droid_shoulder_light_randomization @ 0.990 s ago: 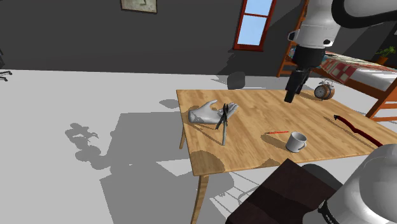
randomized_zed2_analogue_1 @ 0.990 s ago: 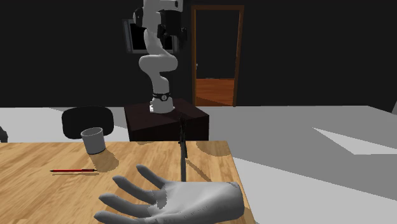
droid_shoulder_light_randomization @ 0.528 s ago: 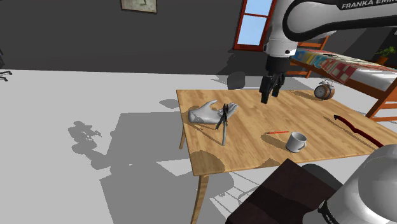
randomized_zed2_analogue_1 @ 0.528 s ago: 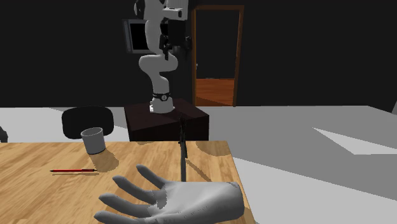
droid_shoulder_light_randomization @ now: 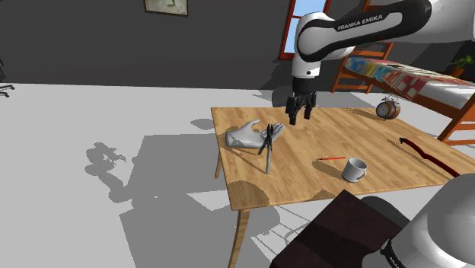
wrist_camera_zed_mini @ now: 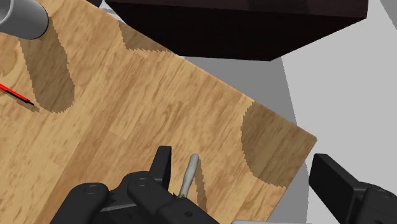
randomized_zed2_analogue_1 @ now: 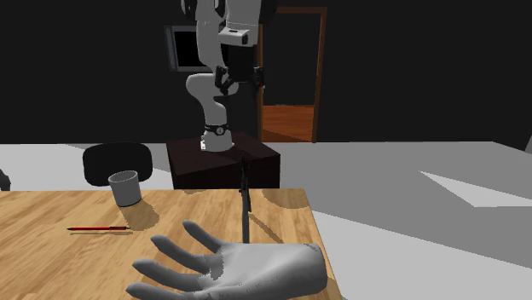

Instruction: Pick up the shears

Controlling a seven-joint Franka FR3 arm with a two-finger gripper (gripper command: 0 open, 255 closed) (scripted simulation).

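Gripper (droid_shoulder_light_randomization: 300, 118) is held wide open above the wooden table (droid_shoulder_light_randomization: 304, 179), with nothing in it. Shears (droid_shoulder_light_randomization: 266, 145) are stood up, it seems leaning, against the grey hand model (droid_shoulder_light_randomization: 243, 136).

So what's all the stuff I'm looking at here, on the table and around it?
table: one, light wood, centre of the shoulder view
shears: one, dark, standing on end beside the hand model
hand model: one, grey, lying at the table's left end in the shoulder view
pencil: one, red, near the mug
mug: one, whitish, towards the stand
alarm clock: one, brownish, far corner
curved stick: one, dark red, right end
stand: one, dark box, lower right
arm: one, white, over the table
gripper: one, black, open, above the table, clear of the shears
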